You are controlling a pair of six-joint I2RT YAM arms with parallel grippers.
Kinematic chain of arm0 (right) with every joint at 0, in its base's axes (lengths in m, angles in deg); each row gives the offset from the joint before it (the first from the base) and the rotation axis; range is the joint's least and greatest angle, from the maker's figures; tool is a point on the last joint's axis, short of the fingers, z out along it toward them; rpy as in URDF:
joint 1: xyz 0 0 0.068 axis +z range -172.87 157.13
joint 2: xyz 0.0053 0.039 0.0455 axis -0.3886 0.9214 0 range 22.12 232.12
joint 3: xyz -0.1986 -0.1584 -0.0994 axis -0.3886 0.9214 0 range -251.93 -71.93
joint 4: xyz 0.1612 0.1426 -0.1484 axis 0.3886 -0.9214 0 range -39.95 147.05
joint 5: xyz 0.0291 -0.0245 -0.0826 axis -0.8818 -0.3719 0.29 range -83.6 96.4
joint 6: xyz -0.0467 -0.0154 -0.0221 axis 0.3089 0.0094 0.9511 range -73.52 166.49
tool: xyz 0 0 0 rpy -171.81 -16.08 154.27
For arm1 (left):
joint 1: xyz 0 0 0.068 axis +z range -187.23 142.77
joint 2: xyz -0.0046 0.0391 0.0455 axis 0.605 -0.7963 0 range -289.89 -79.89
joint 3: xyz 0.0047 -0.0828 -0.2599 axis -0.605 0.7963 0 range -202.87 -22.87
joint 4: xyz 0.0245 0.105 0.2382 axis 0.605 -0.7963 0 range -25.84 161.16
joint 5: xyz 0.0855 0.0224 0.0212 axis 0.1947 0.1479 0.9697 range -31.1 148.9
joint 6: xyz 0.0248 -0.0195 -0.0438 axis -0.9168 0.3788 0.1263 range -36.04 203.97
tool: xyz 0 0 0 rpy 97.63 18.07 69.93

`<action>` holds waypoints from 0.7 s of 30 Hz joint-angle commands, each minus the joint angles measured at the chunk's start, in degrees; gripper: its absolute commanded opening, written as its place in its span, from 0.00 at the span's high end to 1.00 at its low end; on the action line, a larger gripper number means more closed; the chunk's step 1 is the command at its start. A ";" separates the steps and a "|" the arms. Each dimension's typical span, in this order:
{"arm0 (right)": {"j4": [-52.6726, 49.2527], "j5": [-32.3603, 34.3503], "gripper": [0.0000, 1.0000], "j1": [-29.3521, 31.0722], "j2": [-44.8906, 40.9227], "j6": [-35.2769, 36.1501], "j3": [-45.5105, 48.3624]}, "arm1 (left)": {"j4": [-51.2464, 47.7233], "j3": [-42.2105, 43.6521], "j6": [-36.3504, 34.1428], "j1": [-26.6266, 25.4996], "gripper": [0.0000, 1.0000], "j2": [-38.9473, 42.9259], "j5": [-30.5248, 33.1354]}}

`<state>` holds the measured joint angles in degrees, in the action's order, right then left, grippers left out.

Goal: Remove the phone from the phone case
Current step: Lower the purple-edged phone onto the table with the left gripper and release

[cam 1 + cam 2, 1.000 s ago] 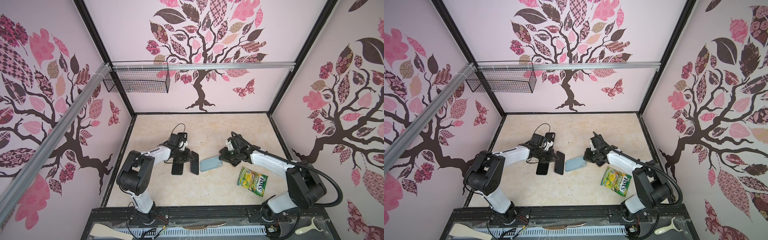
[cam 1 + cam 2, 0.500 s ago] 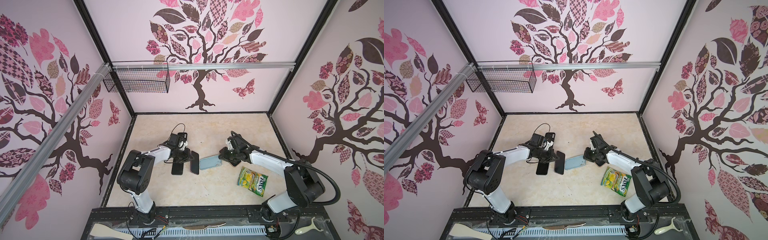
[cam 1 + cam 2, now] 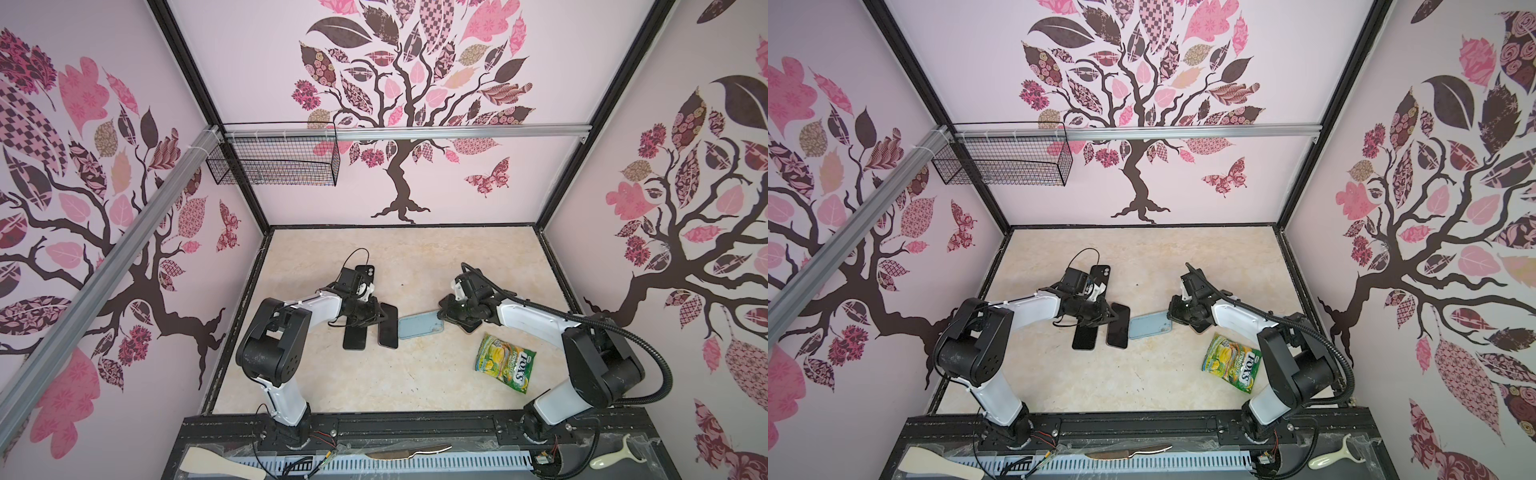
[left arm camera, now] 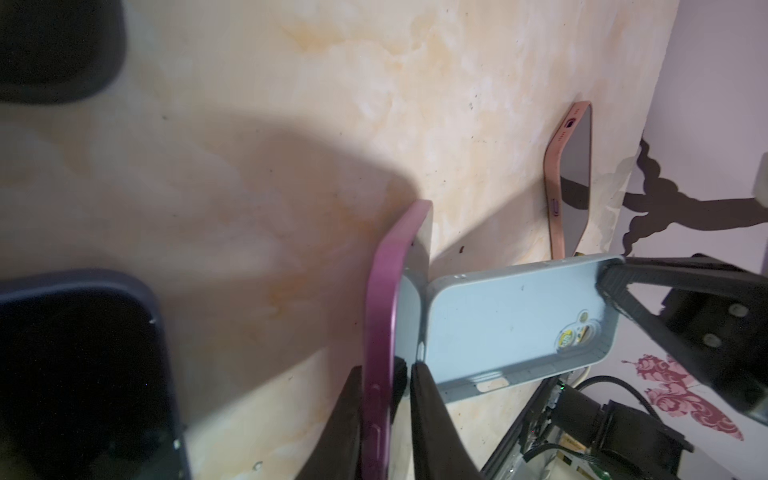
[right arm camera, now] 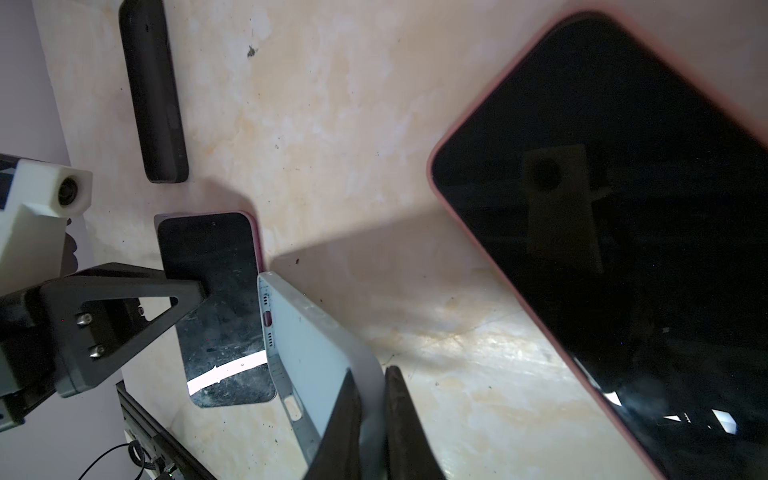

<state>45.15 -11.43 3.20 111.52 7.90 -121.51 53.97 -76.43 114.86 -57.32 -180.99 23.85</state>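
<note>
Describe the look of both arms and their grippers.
Both match: the left arm and right arm have white shells between bulky black joint housings. A thick ribbed black hose runs along the right one; a thin black cable loops at the left wrist. The left gripper and right gripper have black, tapering fingers.

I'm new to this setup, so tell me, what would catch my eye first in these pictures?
Mid-table, the right gripper pinches one end of an empty light blue case, while the left gripper straddles the edge of a purple-rimmed phone just beside it. A bright green snack packet lies nearer the front, on the right.
</note>
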 commanded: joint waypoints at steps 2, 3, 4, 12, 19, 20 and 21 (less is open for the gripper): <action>-2.02 1.61 1.00 0.03 0.68 0.71 -2.10 | -0.42 -0.62 0.17 0.23 0.70 -0.49 0.51; -2.03 1.72 1.00 0.00 0.68 0.88 -2.17 | -0.38 -0.49 0.26 0.23 0.68 -0.36 0.51; -2.09 1.82 1.00 0.04 0.68 0.95 -2.01 | -0.42 -0.57 0.23 0.23 0.65 -0.39 0.51; -2.50 2.92 1.00 -0.01 0.42 1.40 -1.83 | -1.11 -0.94 0.15 0.22 0.57 0.24 0.78; -3.47 4.79 1.00 -0.03 -0.10 2.24 -1.92 | -3.75 -1.80 -0.55 0.24 0.50 2.41 3.58; -3.70 4.90 1.00 -0.01 -0.04 2.42 -2.01 | -4.42 -2.05 -0.68 0.19 0.50 3.00 4.24; -3.87 5.03 1.00 0.03 -0.03 2.46 -2.09 | -5.04 -2.20 -0.88 0.23 0.49 3.61 5.02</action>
<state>43.55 -8.15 3.20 111.52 9.43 -121.51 50.80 -76.43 115.21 -57.28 -179.94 26.78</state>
